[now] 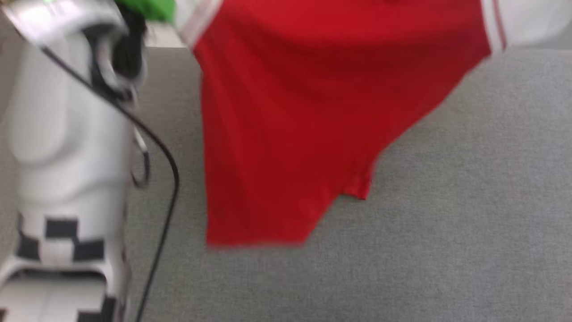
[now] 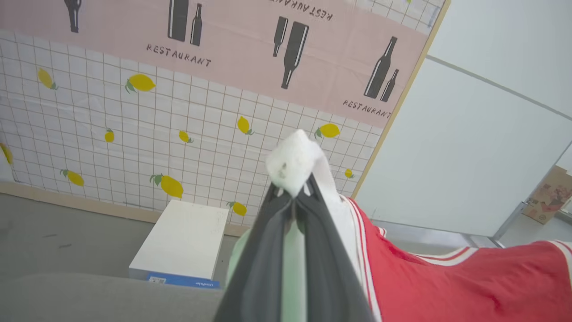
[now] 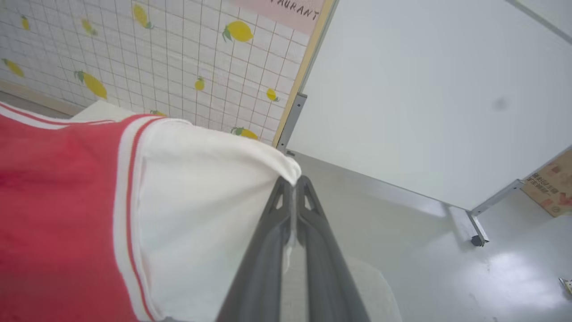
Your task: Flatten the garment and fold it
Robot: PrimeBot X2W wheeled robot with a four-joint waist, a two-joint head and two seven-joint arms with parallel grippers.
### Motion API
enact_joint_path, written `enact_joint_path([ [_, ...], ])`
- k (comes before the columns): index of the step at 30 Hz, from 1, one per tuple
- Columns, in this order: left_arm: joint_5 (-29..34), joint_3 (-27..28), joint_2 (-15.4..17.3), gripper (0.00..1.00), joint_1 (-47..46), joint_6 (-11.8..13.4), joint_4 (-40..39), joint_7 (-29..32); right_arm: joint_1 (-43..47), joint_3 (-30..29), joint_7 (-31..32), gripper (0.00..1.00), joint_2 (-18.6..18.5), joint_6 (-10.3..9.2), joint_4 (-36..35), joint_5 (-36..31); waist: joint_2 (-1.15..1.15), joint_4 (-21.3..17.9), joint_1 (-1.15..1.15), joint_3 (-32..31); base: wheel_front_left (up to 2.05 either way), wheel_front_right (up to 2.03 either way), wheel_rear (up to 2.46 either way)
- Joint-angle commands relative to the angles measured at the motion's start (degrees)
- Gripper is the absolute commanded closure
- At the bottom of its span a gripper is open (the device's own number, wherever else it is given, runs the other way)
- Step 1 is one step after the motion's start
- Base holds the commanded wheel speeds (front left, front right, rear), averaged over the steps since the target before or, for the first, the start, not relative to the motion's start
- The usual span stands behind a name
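You have the red T-shirt (image 1: 313, 112) hanging spread across the upper middle of the head view over the grey surface (image 1: 447, 232), left hand (image 2: 292, 197) and right hand (image 3: 293, 188) each clamped on a white sleeve (image 3: 201, 188).

Open grey surface (image 1: 447, 232) at right — garment (image 1: 290, 112) hangs across the middle.

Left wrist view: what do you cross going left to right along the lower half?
White box → left gripper, shut on a sleeve tip → garment, its red body spreading right → cardboard box at the far right edge.
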Motion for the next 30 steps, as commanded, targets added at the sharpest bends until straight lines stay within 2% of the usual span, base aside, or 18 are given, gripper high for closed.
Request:
enact_joint_path([
  [1, 0.87, 0.45, 0.69, 1.00, -3.84, 0.69, 1.58, -1.26, -3.67, 0.15, -1.04, 1.00, 0.49, -0.09, 1.18, -0.79, 0.00, -0.89, 0.00, 0.92, 0.00, 0.00, 0.00],
  [3, 2.57, 0.75, 1.21, 1.00, -11.47, 1.47, 5.31, -3.84, -11.23, 1.23, -2.98, 1.00, 1.36, -0.09, 4.61, -3.23, 0.00, -1.57, 0.00, 2.18, 0.00, 0.00, 0.00],
  [8, 3.57, 1.97, 0.67, 1.00, -21.45, 2.53, 10.00, -9.82, -22.55, 0.55, -8.11, 1.00, 4.15, -0.09, 10.06, -7.51, 0.00, -2.47, 0.00, 4.47, 0.00, 0.00, 0.00],
  [12, 2.77, 2.77, 0.15, 1.00, -25.74, 1.82, 12.89, -12.89, -28.08, -0.73, -11.99, 1.00, 5.93, -0.09, 13.54, -9.85, 0.00, -2.63, 0.00, 6.29, 0.00, 0.00, 0.00],
  [16, 1.30, 4.33, 0.23, 1.00, -25.56, 0.96, 15.04, -15.96, -29.35, -0.71, -15.22, 1.00, 5.82, -0.09, 16.11, -10.42, 0.00, -2.41, 0.00, 7.56, 0.00, 0.00, 0.00],
  [19, -0.42, 5.43, 0.41, 1.00, -21.86, -0.70, 16.11, -17.45, -26.84, -0.51, -18.08, 1.00, 5.70, -0.09, 17.51, -8.62, 0.00, -2.04, 0.00, 7.44, 0.00, 0.00, 0.00],
  [23, -2.95, 6.58, 0.00, 1.00, -13.09, -3.41, 17.14, -19.36, -19.03, -0.91, -22.87, 1.00, 4.88, -0.09, 17.83, -3.68, 0.00, -1.04, 0.00, 6.20, 0.00, 0.00, 0.00],
  [30, -7.07, 7.06, -2.96, 1.00, 7.58, -7.74, 16.37, -22.05, 2.69, -0.06, -27.98, 1.00, 2.70, -0.09, 13.20, 4.46, 0.00, 0.45, 0.00, 1.23, 0.00, 0.00, 0.00],
])
